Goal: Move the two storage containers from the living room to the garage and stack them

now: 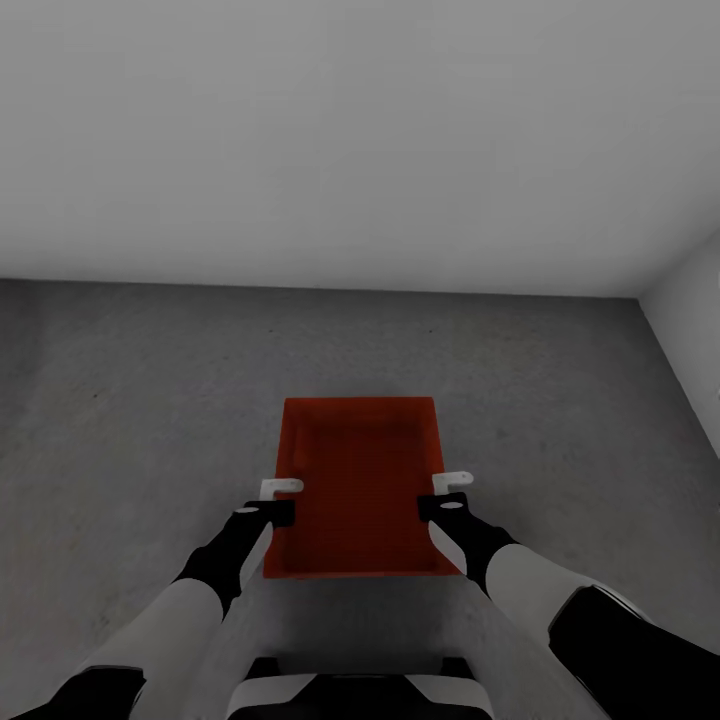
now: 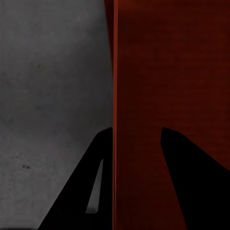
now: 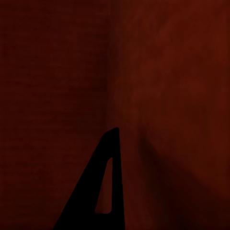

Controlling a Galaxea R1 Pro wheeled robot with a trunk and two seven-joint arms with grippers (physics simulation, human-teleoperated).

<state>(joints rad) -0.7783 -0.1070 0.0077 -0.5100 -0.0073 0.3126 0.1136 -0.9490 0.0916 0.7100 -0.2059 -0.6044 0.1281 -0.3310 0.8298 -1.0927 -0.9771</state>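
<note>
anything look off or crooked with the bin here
Nothing stands out. The storage container sits square and level between the left gripper and right gripper, each straddling a side wall, over the grey floor. No visible damage or spill.

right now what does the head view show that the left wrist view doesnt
Head view alone: the whole open container, both grippers, left and right, at its long sides, plus the pale walls and a corner.

Left wrist view alone: a close look at the left wall edge-on, with a dark finger outside and another inside.

Both: the orange-red container and grey concrete floor.
</note>
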